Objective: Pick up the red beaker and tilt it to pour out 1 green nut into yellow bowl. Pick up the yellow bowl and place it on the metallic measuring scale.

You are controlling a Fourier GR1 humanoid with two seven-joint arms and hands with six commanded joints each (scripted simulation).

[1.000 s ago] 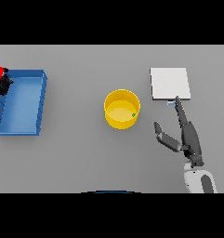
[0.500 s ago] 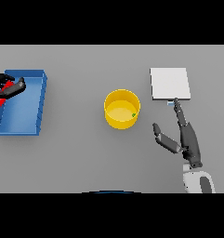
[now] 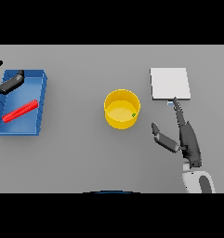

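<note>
The red beaker (image 3: 20, 111) lies on its side inside the blue tray (image 3: 41, 101) at the left. My left hand (image 3: 7, 83) hovers open over the tray's far left corner, apart from the beaker. The yellow bowl (image 3: 122, 109) stands mid-table with one green nut (image 3: 134, 115) inside by its right wall. The metallic measuring scale (image 3: 169, 83) is a flat pale square to the bowl's upper right. My right hand (image 3: 184, 135) is open below the scale, right of the bowl, fingers pointing toward the scale's front edge and thumb spread left.
The grey table (image 3: 76, 153) stretches around all objects. Bare tabletop separates the tray from the bowl.
My left hand has let go of the red beaker, which now lies in the blue tray, and has moved up and left. My right hand has stayed almost in place.
</note>
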